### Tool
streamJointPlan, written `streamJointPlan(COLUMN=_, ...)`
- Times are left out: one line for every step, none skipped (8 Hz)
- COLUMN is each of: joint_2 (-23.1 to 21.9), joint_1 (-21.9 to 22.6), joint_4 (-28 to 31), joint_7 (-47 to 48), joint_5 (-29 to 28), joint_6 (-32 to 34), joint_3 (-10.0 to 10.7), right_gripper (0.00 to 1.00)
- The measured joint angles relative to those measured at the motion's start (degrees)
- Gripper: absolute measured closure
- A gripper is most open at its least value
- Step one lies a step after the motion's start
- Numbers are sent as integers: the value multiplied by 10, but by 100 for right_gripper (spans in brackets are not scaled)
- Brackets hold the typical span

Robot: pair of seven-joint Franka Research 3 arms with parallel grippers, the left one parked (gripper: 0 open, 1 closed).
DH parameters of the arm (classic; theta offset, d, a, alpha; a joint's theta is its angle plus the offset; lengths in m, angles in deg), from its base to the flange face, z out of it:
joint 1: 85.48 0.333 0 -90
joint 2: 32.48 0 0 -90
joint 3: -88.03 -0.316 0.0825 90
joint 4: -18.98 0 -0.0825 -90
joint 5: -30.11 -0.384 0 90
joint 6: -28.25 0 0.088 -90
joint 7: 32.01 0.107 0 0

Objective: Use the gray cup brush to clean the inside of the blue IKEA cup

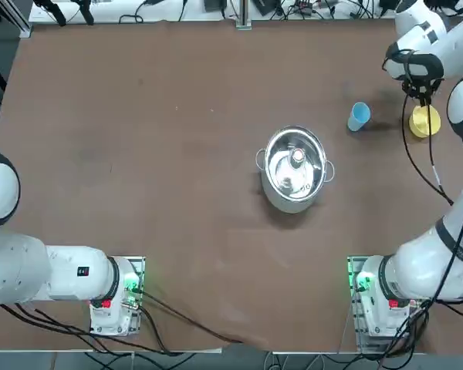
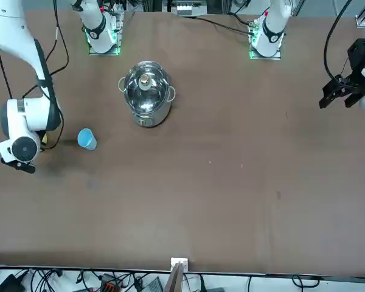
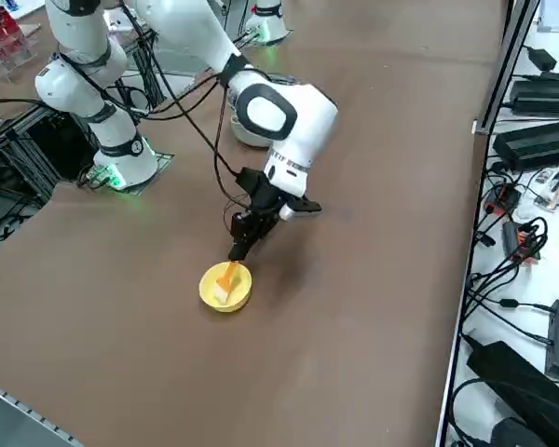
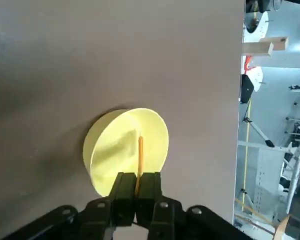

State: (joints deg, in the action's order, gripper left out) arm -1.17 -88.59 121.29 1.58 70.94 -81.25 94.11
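My right gripper (image 3: 238, 250) hangs just above a small yellow bowl (image 3: 225, 287) at the table's right side, shut on the gray cup brush (image 3: 228, 273). In the wrist view the thin orange brush (image 4: 140, 155) runs from between the closed fingers (image 4: 150, 187) down into the bowl (image 4: 110, 150). The blue IKEA cup (image 1: 359, 116) stands upright on the table, apart from the bowl (image 1: 424, 122) on the side nearer the pot. It also shows in the front view, where the blue cup (image 2: 87, 139) is beside my wrist.
A steel pot (image 1: 295, 167) with two handles stands near the table's middle, also seen as the pot (image 2: 147, 92) in the front view. The table's right edge is well away from the yellow bowl, with cables and power supplies (image 3: 540, 140) beyond it.
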Motion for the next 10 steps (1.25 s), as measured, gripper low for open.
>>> streamJointPlan(joint_2=7, joint_1=-1, joint_4=0, joint_7=11, joint_5=11, joint_6=0, joint_3=1, right_gripper=93)
streamJointPlan(joint_2=16, joint_1=-1, joint_4=0, joint_7=28, joint_5=25, joint_6=0, joint_3=1, right_gripper=92)
streamJointPlan(joint_2=25, joint_1=-2, joint_4=0, joint_7=51, joint_5=34, joint_6=-2, joint_3=1, right_gripper=86)
streamJointPlan(joint_2=33, joint_1=-1, joint_4=-2, joint_7=69, joint_5=37, joint_6=-4, joint_3=1, right_gripper=78)
streamJointPlan(joint_2=39, joint_1=-1, joint_4=-6, joint_7=74, joint_5=38, joint_6=-7, joint_3=1, right_gripper=58)
streamJointPlan(joint_2=42, joint_1=0, joint_4=-11, joint_7=75, joint_5=38, joint_6=-10, joint_3=1, right_gripper=41)
streamJointPlan(joint_2=42, joint_1=1, joint_4=-16, joint_7=75, joint_5=37, joint_6=-11, joint_3=-2, right_gripper=19)
streamJointPlan(joint_2=42, joint_1=2, joint_4=-19, joint_7=75, joint_5=34, joint_6=-21, joint_3=-6, right_gripper=2)
streamJointPlan(joint_2=42, joint_1=2, joint_4=-21, joint_7=75, joint_5=19, joint_6=-35, joint_3=-11, right_gripper=0)
streamJointPlan(joint_2=42, joint_1=3, joint_4=-24, joint_7=74, joint_5=-3, joint_6=-43, joint_3=-15, right_gripper=0)
